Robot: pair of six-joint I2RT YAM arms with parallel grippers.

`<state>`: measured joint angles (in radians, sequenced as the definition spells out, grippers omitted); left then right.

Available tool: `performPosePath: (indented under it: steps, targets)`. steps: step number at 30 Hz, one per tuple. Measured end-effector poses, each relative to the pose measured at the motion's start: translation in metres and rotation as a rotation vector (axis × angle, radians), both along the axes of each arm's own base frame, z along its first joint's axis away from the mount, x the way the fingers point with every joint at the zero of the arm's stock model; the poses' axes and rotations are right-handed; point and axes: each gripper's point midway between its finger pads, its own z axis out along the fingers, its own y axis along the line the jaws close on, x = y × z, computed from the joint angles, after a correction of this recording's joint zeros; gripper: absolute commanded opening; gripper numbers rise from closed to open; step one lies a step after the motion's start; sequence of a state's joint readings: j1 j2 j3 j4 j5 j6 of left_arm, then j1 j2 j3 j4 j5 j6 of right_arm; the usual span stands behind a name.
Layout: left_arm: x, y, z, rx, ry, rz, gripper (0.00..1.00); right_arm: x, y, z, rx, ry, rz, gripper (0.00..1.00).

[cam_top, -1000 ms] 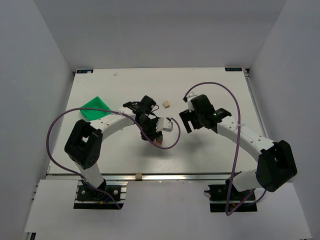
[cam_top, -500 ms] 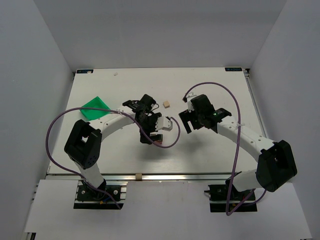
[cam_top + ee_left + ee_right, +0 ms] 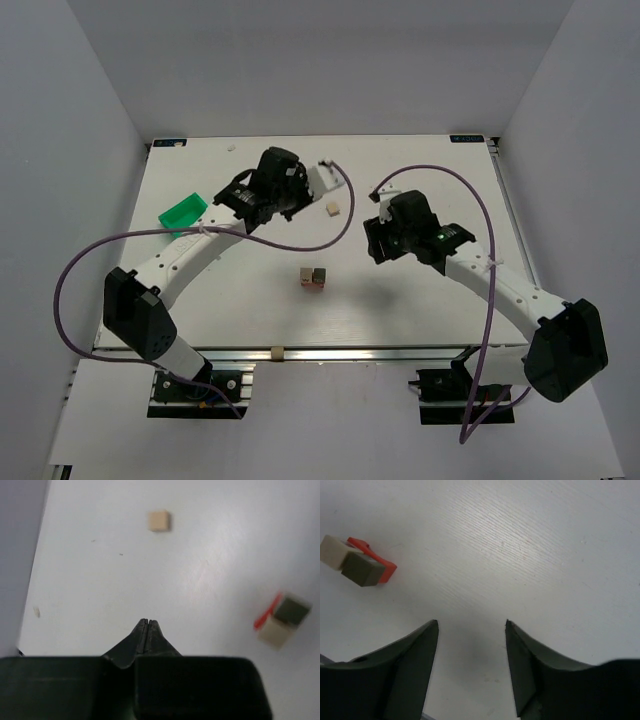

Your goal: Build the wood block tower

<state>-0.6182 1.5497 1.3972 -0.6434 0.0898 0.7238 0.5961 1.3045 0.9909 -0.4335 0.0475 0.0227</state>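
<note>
The wood block tower [image 3: 313, 277] sits just below the middle of the overhead frame. So far it is only a pale cube [image 3: 334, 547] and a grey-brown cube [image 3: 362, 569], seemingly side by side on a red-orange base [image 3: 385, 570], so I'd say most of the stacking is left to do. A loose beige cube [image 3: 332, 208] lies apart from it, higher in the frame, on the white worktop [image 3: 420, 160]. The left end effector [image 3: 146, 625] hangs near that cube with its fingers pressed together and nothing between them. The right end effector [image 3: 470, 625] is spread wide and empty, right of the stack. A green bin [image 3: 183, 212] rests at far left. My worry is that if the left fingers descend closed they'll shove the cube away rather than pinch it. A sideways brush while placing it could also knock the little stack apart.
</note>
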Motion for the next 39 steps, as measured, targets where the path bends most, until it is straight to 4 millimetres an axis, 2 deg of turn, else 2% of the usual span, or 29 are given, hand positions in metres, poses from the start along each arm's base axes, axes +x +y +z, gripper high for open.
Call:
performPosePath:
  steps: [1, 2, 4, 6, 8, 12, 16, 19, 24, 32, 39]
  targets:
    - [0.011, -0.002, 0.018, -0.063, -0.033, 0.083, 0.0, -0.001, 0.001, 0.002, 0.019, -0.007, -0.005, 0.36]
    - [0.02, -0.002, 0.034, -0.134, -0.056, 0.176, 0.0, -0.001, 0.003, 0.004, 0.039, -0.011, -0.012, 0.29]
    - [0.026, 0.0, 0.053, -0.277, -0.056, 0.343, 0.0, -0.004, 0.007, 0.002, 0.076, -0.003, -0.02, 0.13]
    - [0.02, 0.011, 0.057, -0.419, -0.021, 0.525, 0.0, -0.008, 0.01, -0.003, 0.097, 0.02, -0.021, 0.09]
    - [0.001, 0.029, 0.045, -0.527, 0.029, 0.689, 0.0, -0.012, 0.014, -0.01, 0.105, 0.049, -0.014, 0.07]
    - [-0.052, 0.062, -0.004, -0.686, 0.158, 0.906, 0.0, -0.019, 0.031, -0.021, 0.114, 0.09, 0.035, 0.04]
    - [-0.081, 0.071, -0.058, -0.717, 0.274, 1.002, 0.0, -0.029, 0.052, -0.037, 0.117, 0.139, 0.101, 0.02]
    - [-0.085, 0.062, -0.085, -0.691, 0.35, 1.015, 0.0, -0.035, 0.063, -0.054, 0.099, 0.183, 0.132, 0.02]
    - [-0.083, 0.046, -0.111, -0.659, 0.437, 1.008, 0.0, -0.043, 0.077, -0.074, 0.077, 0.243, 0.158, 0.01]
    - [-0.078, 0.03, -0.131, -0.647, 0.494, 0.974, 0.0, -0.036, 0.1, -0.077, 0.087, 0.243, 0.186, 0.02]
    - [-0.079, 0.025, -0.142, -0.626, 0.518, 0.959, 0.0, -0.031, 0.109, -0.077, 0.093, 0.24, 0.192, 0.02]
